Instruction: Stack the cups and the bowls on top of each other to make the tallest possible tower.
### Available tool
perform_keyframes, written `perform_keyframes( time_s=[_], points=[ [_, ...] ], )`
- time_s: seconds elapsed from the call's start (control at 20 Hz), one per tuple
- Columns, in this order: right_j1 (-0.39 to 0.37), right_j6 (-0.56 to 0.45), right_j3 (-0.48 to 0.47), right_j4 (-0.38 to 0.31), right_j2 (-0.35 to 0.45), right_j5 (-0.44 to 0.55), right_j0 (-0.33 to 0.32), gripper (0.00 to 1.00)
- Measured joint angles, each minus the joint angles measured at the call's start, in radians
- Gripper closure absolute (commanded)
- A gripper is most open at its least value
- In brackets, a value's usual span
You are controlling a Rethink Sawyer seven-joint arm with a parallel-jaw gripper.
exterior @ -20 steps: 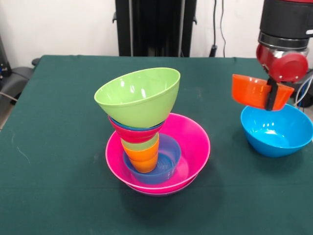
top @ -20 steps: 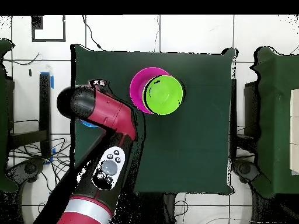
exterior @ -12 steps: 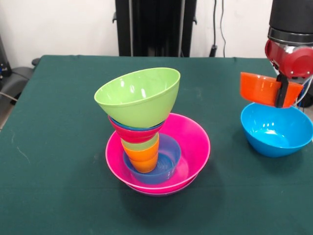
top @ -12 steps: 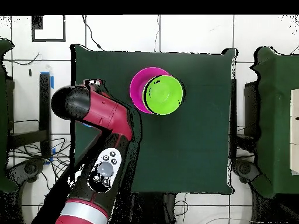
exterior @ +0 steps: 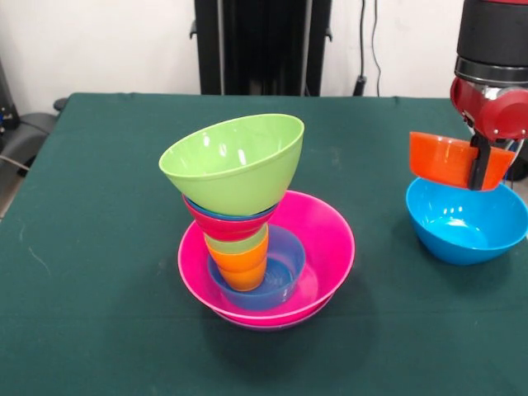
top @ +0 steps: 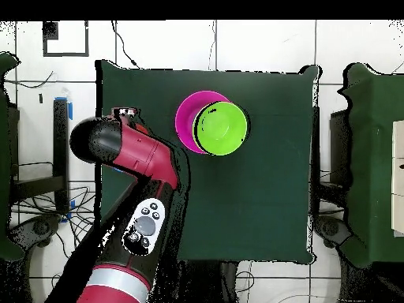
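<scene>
Table (exterior: 99,214): dark green cloth, carrying two groups of ware, well apart.

Tower (exterior: 247,223): stands near the table's middle. A wide pink bowl (exterior: 330,239) forms the base, with a purple rim just showing beneath it. Inside it sits a dark-blue small bowl (exterior: 285,264). The orange cup (exterior: 241,271) stands in that bowl, with the light green cup (exterior: 239,244) nested into it. Above these come a red bowl (exterior: 223,224) with a light-blue rim inside it, then the large lime green bowl (exterior: 235,169). That top bowl is tilted, its mouth leaning toward the left of the front view. In the overhead view it sits off-centre over the pink bowl.

Sky-blue bowl (exterior: 466,219): upright on the table at the right of the front view, empty as far as can be seen.

Small orange bowl (exterior: 441,158): held in the air just above the sky-blue bowl's rim, slightly tilted, touching nothing else.

Tool (exterior: 479,163): clenched on the orange bowl's wall, one black finger visible on the outside. The overhead view hides it under the arm.

Step in hand, as judged: carrying the orange bowl to the sky-blue bowl. It should travel high enough to clear the sky-blue bowl's rim. It should then descend vertically over the bowl's low centre and release gently. The tilted top and narrow cup column suggest that any sideways push could topple the pile.
</scene>
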Motion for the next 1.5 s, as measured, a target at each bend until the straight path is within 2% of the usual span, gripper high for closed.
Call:
perform_keyframes(
  time_s=[0.95,1.5],
  points=[
    [-0.04,0.0,0.084,0.021,0.011,-0.005,0.011,1.0],
    [-0.045,0.0,0.086,0.059,0.011,-0.027,0.035,1.0]
  ],
)
